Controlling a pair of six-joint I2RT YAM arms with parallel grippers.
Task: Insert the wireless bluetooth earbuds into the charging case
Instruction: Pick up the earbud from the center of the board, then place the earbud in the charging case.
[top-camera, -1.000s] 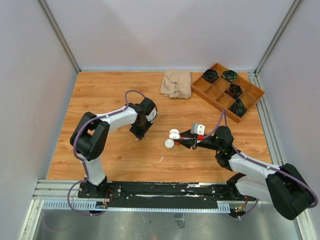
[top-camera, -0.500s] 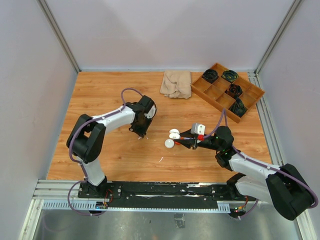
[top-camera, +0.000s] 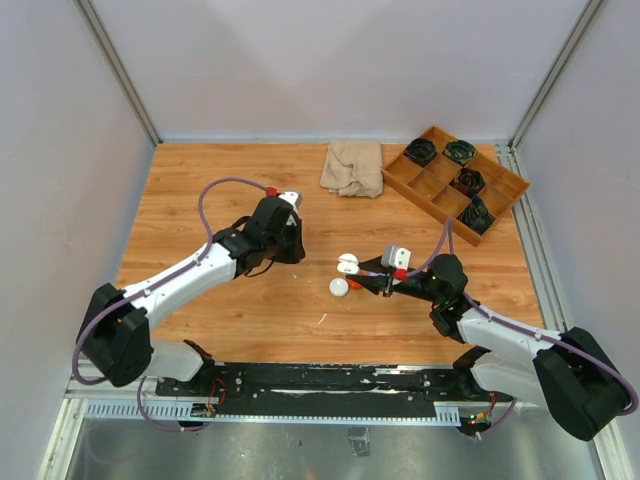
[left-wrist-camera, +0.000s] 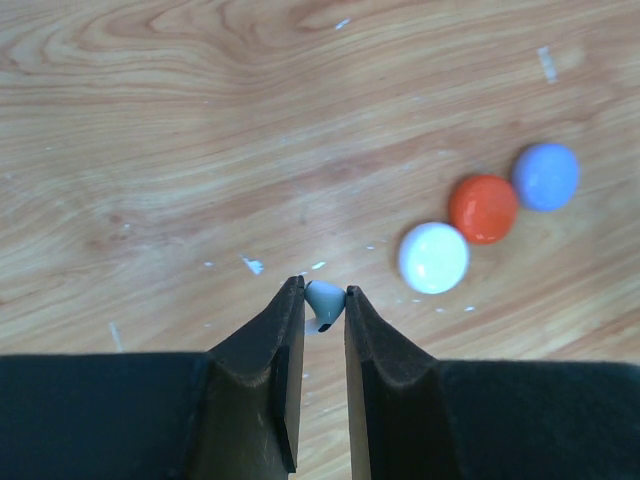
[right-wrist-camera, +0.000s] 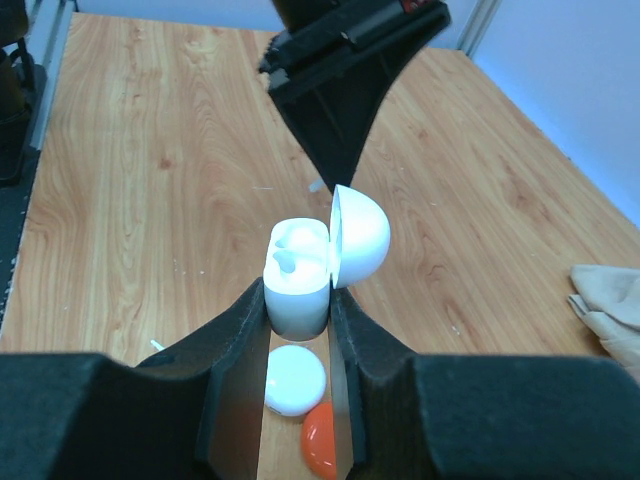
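Left gripper (left-wrist-camera: 323, 292) is pinched nearly closed on a pale earbud (left-wrist-camera: 323, 300), with its tips hanging to the side of and a little below the open charging case (right-wrist-camera: 297, 290). Right gripper (right-wrist-camera: 298, 300) clamps that case upright, mouth up, lid (right-wrist-camera: 360, 235) tipped aside. Seen from overhead, the case lies to the earbud's right, near but not touching.
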